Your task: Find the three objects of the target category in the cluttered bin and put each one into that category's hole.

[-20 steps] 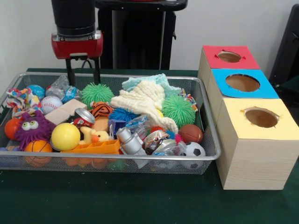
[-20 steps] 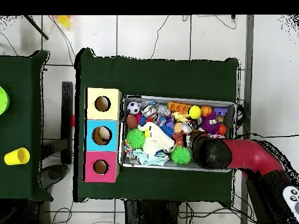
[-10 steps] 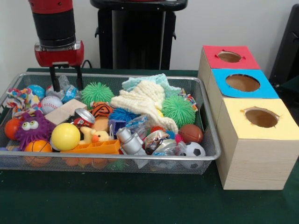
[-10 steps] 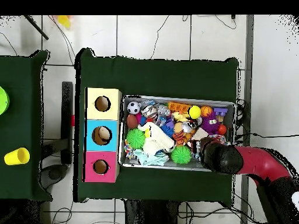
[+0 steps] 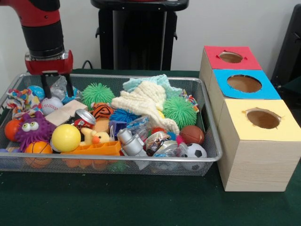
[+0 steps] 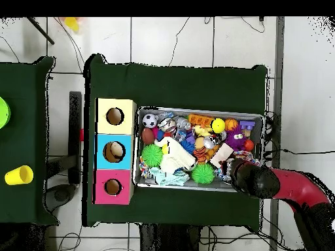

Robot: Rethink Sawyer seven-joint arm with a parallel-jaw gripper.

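At the upper left of the front view, I see the gripper point(image 5: 56, 85) hanging open and empty above the baseball point(image 5: 51, 105) in the wire bin point(image 5: 141, 165).

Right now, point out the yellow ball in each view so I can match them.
Front view: the yellow ball sits near the bin's front left, beside the purple monster toy.
Overhead view: the yellow ball lies at the bin's upper edge, right of centre.
Shared landmark: the purple monster toy.

Even, bright indoor light; a soft shadow lies under the bin point(image 5: 207, 141) on the green surface point(image 5: 141, 202).
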